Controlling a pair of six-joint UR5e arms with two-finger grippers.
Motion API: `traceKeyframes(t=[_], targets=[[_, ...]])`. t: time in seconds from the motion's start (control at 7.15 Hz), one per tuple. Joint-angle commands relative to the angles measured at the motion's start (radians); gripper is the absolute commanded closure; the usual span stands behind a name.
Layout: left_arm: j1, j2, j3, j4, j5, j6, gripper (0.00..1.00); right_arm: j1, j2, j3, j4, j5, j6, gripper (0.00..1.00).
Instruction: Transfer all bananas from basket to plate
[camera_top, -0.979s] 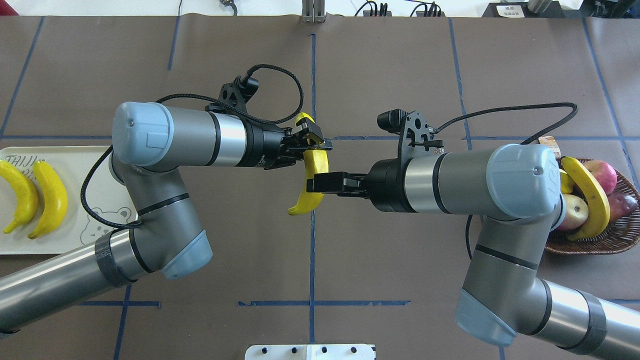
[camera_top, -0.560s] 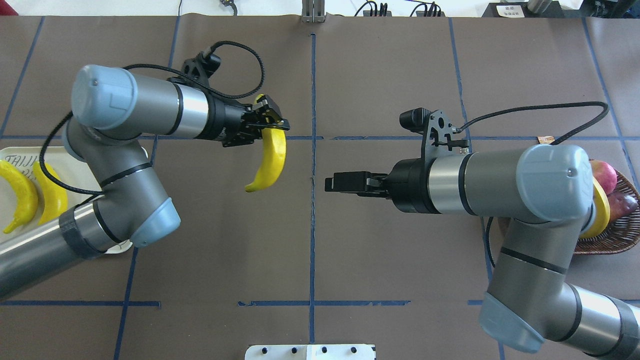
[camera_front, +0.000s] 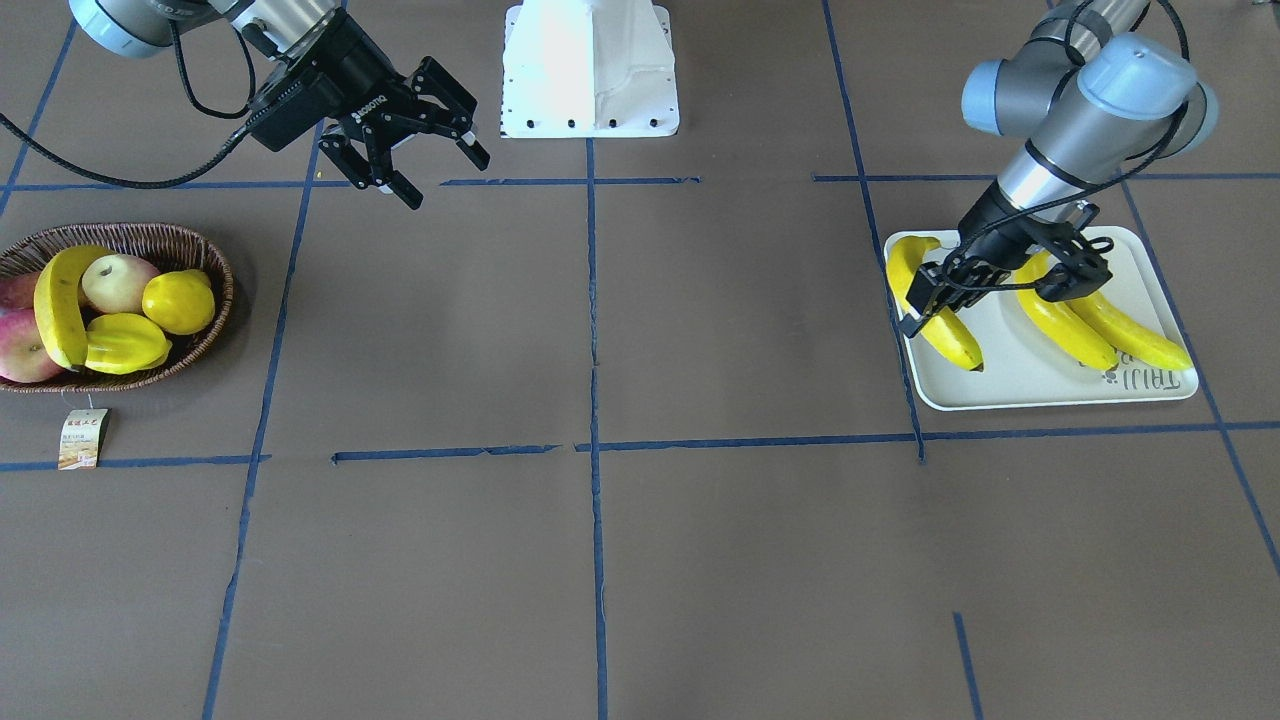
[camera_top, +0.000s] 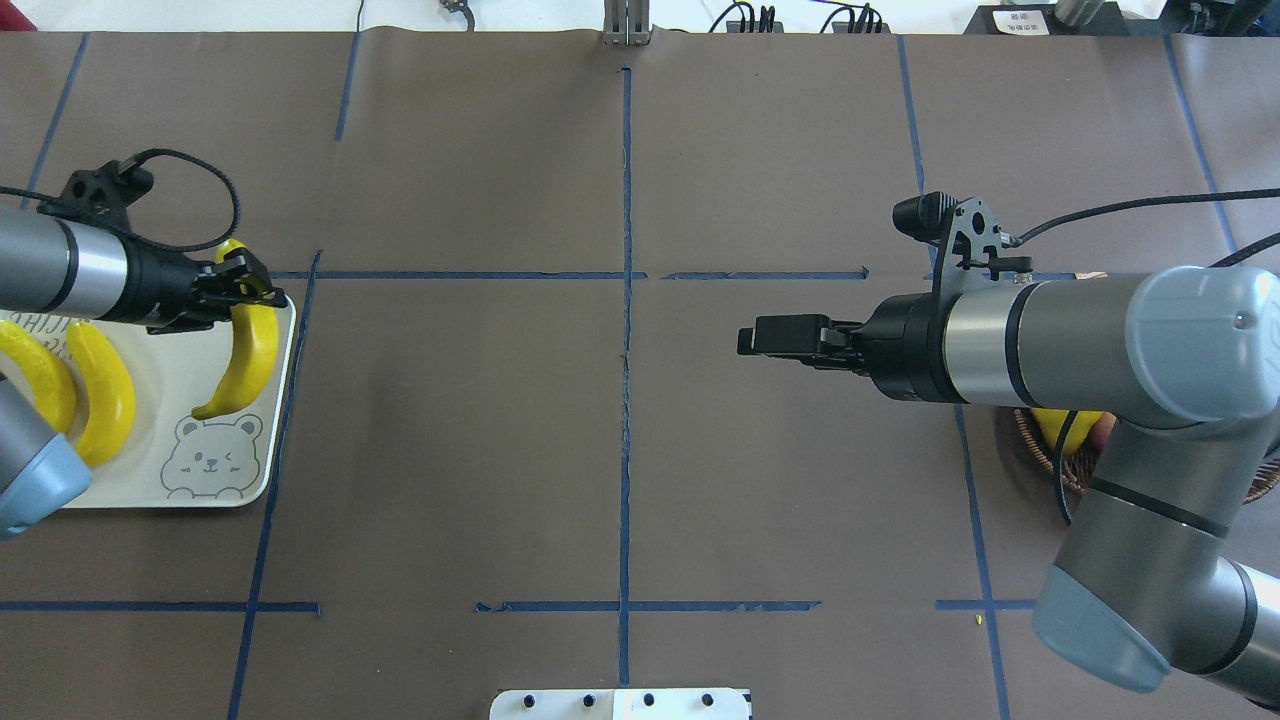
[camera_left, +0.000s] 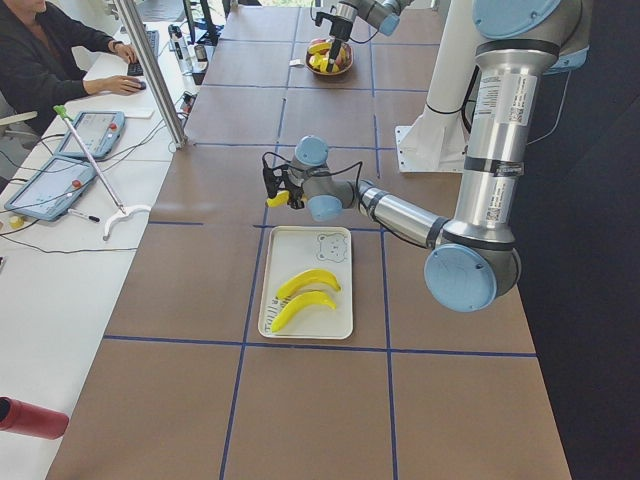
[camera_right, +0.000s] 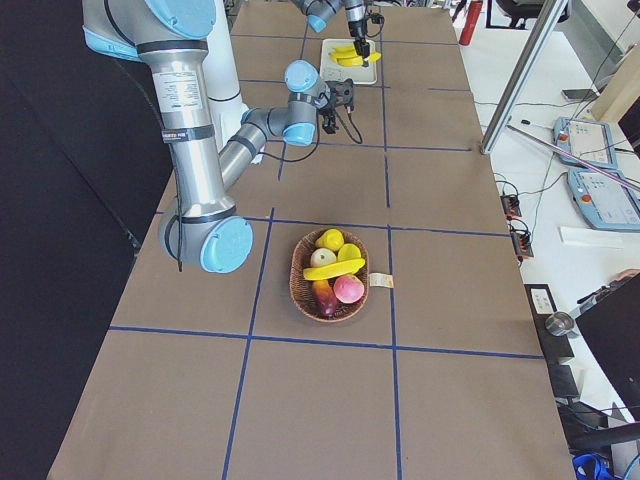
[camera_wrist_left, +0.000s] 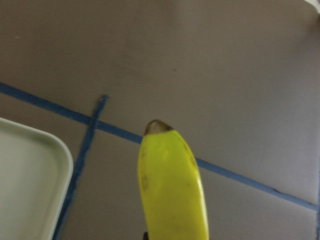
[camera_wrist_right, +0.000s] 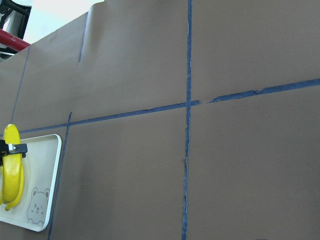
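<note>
My left gripper (camera_top: 245, 285) (camera_front: 940, 285) is shut on the upper end of a yellow banana (camera_top: 245, 352) (camera_front: 945, 325) (camera_wrist_left: 172, 192). That banana hangs over the inner edge of the cream plate (camera_top: 150, 345) (camera_front: 1010, 375), its lower tip near the bear face. Two more bananas (camera_top: 105, 392) (camera_front: 1065, 325) lie side by side on the plate. Across the table, my right gripper (camera_front: 440, 175) (camera_top: 755, 337) hovers open and holds nothing. The wicker basket (camera_front: 215, 300) (camera_right: 300, 285) holds one banana (camera_front: 55, 300) lying over other fruit. In the overhead view my right arm hides most of the basket.
A lemon (camera_front: 180, 300), a starfruit (camera_front: 125, 342) and apples (camera_front: 115, 280) share the basket, and its paper tag (camera_front: 82, 438) lies in front. The robot's white base (camera_front: 590, 70) stands at the table's middle edge. A person sits at the side desk (camera_left: 50, 60).
My left arm carried the banana from the table's centre leftwards to over the plate. My right gripper let go of it and drew back to the right, empty.
</note>
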Motion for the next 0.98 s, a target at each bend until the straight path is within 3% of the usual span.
traceKeyframes(t=[0.0, 0.14, 0.42, 0.56, 0.7, 0.84], targets=[[0.0, 0.109, -0.001, -0.002, 0.025, 0.009, 0.99, 0.002, -0.005, -0.005, -0.001, -0.002, -0.001, 0.0], [0.008, 0.117, 0.016, -0.002, 0.07, 0.011, 0.99, 0.002, -0.005, -0.005, -0.001, -0.002, -0.001, 0.0], [0.008, 0.123, 0.041, 0.002, 0.077, 0.076, 0.99, 0.002, -0.006, -0.005, -0.001, -0.003, -0.001, 0.0], [0.006, 0.123, 0.071, -0.001, 0.078, 0.104, 0.93, 0.002, -0.005, -0.003, -0.001, -0.003, 0.001, 0.0], [0.005, 0.123, 0.078, -0.001, 0.077, 0.112, 0.17, 0.002, -0.006, -0.003, -0.001, -0.003, 0.001, 0.0], [0.005, 0.133, 0.075, -0.004, 0.075, 0.132, 0.01, 0.002, -0.006, -0.003, -0.001, -0.003, 0.001, 0.0]])
